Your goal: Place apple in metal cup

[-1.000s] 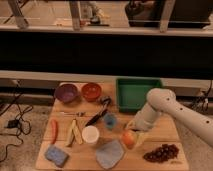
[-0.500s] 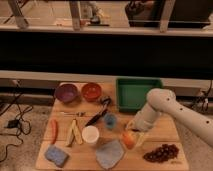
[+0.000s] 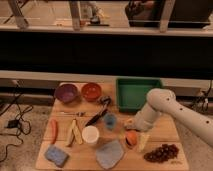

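Observation:
The apple [image 3: 131,137], small, round and orange-red, lies on the wooden table [image 3: 165,127] right of centre. My gripper [image 3: 131,126] reaches down from the white arm [image 3: 160,105] on the right. It sits directly over the apple, touching or nearly touching its top. A small bluish-grey cup [image 3: 110,120], apparently the metal cup, stands upright a little to the left of the apple and gripper. It looks empty.
A white cup [image 3: 90,134] stands left of the apple. A green tray [image 3: 137,93], an orange-red bowl [image 3: 91,91] and a purple bowl [image 3: 66,93] line the back. A carrot [image 3: 53,130], blue sponge [image 3: 56,155], grey cloth [image 3: 110,154] and dark grapes [image 3: 161,153] lie along the front.

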`<state>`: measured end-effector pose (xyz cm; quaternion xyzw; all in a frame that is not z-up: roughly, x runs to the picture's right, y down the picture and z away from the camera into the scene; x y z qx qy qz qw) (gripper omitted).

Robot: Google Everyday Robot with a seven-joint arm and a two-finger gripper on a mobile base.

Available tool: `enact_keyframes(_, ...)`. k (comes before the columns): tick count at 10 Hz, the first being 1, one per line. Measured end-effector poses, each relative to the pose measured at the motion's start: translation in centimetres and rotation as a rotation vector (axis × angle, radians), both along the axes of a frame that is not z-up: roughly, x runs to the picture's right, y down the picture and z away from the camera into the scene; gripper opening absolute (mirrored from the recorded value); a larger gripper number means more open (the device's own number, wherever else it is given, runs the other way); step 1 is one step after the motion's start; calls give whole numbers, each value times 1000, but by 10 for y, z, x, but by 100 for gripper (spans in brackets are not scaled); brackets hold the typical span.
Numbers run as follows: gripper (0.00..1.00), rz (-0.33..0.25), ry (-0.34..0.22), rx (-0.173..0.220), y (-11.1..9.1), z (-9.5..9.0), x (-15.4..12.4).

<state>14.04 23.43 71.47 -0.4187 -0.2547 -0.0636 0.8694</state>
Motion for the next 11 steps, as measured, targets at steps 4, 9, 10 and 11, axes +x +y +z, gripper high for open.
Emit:
enact_keyframes(4,80,0,0,0,0,0,0)
enact_keyframes(9,80,6,1,1,-1,-1,1)
enact_keyframes(10,80,30,12,4,-4,-2,8)
enact_keyframes(11,80,41,19,4,-5,-2,13)
